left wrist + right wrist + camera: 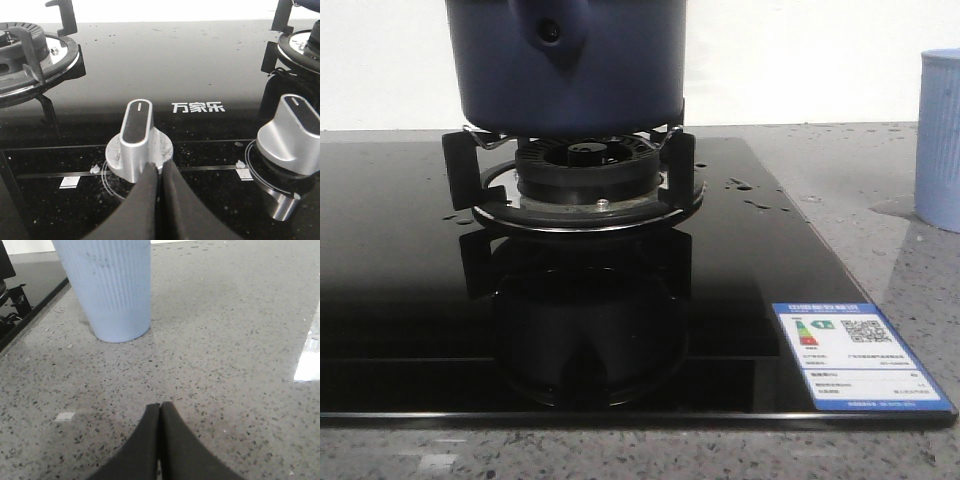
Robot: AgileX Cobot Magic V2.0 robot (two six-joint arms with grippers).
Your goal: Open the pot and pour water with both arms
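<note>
The dark navy-blue pot [570, 70] stands on the burner grate [575, 170] of the black glass hob, its pointed handle mount with one hole facing the front camera; its top is cut off by the frame. My left gripper [159, 167] is shut and empty, low over the hob just in front of a silver knob [137, 137]. My right gripper [160, 406] is shut and empty above the speckled grey counter, short of a pale blue ribbed cup [107, 287]. Neither gripper shows in the front view.
The pale blue cup [940, 135] stands on the counter right of the hob [770, 260]. A second silver knob [292, 132] is beside the first. Another burner [30, 55] lies beyond the knobs. Water drops dot the glass. An energy label [855, 365] sits at the hob's front right corner.
</note>
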